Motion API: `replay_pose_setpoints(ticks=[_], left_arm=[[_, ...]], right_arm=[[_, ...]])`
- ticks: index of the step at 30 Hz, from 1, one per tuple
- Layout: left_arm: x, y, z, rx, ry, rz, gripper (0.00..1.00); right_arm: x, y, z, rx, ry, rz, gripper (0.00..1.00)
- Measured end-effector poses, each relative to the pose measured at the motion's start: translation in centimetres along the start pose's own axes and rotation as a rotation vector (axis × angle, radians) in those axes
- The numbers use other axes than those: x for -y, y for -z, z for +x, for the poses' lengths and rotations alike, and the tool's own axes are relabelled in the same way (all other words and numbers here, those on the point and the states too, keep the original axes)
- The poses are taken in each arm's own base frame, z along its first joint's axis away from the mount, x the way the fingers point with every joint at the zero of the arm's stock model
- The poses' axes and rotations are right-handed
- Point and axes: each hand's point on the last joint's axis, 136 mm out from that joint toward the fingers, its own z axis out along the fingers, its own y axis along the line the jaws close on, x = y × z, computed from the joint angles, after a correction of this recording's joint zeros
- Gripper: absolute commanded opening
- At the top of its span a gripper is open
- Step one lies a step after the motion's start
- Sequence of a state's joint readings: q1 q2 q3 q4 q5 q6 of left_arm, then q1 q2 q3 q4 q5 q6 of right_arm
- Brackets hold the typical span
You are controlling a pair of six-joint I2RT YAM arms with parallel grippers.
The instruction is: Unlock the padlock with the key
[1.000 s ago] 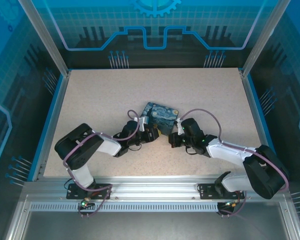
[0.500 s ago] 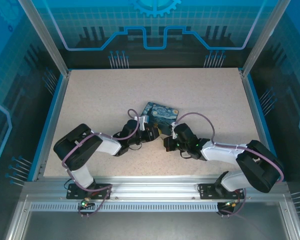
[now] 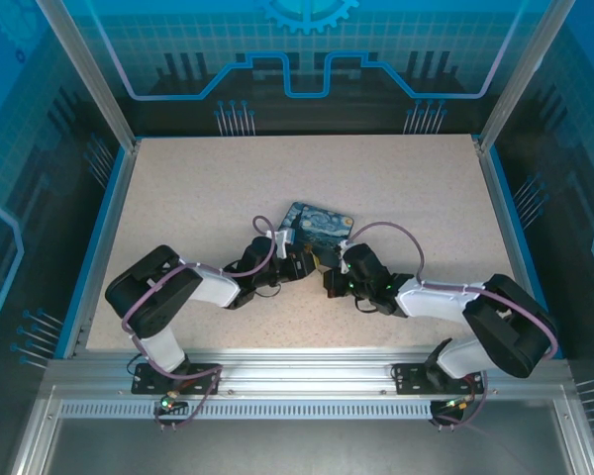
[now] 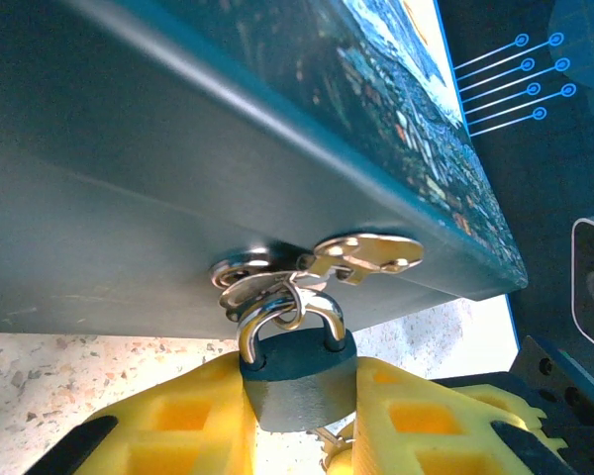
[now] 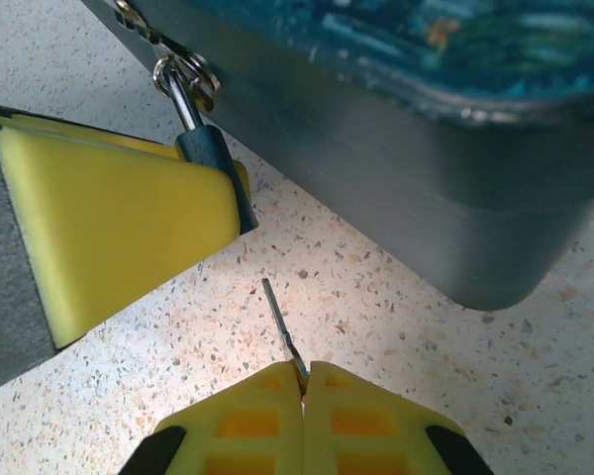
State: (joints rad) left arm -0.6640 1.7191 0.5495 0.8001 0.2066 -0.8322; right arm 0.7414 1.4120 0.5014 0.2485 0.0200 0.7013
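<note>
The padlock (image 4: 299,381) has a dark bluish body and a silvery shackle hooked through the metal hasp (image 4: 277,287) on the side of the painted blue tin (image 3: 315,230). My left gripper (image 4: 299,416) is shut on the padlock's body, its yellow fingers (image 4: 173,421) pressing both sides. In the right wrist view the padlock (image 5: 213,158) hangs from the tin beside the left arm's yellow finger (image 5: 109,233). My right gripper (image 5: 304,381) is shut on the key (image 5: 280,322), whose thin silvery blade points up toward the padlock, a short gap away.
Both arms meet in front of the tin near the middle of the speckled table (image 3: 198,188). The tin's grey side wall (image 5: 396,188) stands just right of the key. Blue rails (image 3: 104,233) edge the table.
The right arm has swung left toward the left gripper and the padlock, then nearly stopped. The left arm has kept still.
</note>
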Motion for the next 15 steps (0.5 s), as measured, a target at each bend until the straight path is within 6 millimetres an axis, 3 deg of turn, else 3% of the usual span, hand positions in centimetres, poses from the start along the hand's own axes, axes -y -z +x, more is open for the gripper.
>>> replay_pose_setpoints(ticks=[15], left_arm=[[-0.19, 0.0, 0.14, -0.005, 0.003, -0.008, 0.26]], right_arm=[[-0.66, -0.14, -1.0, 0.035, -0.007, -0.022, 0.01]])
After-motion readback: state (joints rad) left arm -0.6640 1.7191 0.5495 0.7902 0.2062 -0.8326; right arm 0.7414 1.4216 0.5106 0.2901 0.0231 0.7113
